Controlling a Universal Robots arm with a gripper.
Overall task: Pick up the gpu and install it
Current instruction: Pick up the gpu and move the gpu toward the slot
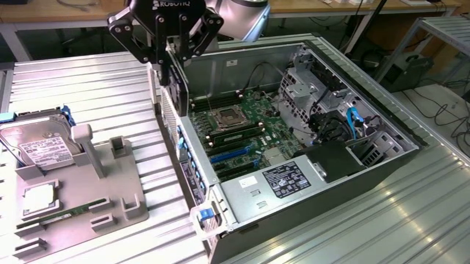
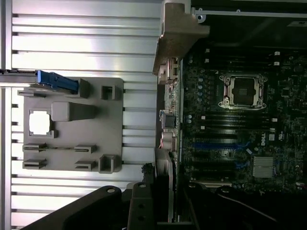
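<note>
Gripper (image 1: 171,59) hangs above the rear wall of the open computer case (image 1: 316,206), fingers pinched, as far as the edge-on view allows, on the gpu (image 1: 167,77), which dangles upright just over that wall. The card's bracket could catch the wall's edge, or the card could twist in so narrow a pinch. Inside the case lie the motherboard (image 1: 246,135), with an empty processor socket (image 1: 224,117), and a power supply (image 1: 283,181). Beside the case, a grey tray (image 1: 121,181) holds a hard drive (image 1: 37,143) and a memory stick (image 1: 70,213).

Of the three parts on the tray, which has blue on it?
The hard drive, with the white label: blue rails at its ends. The square chip and the thin green memory stick show no blue.
</note>
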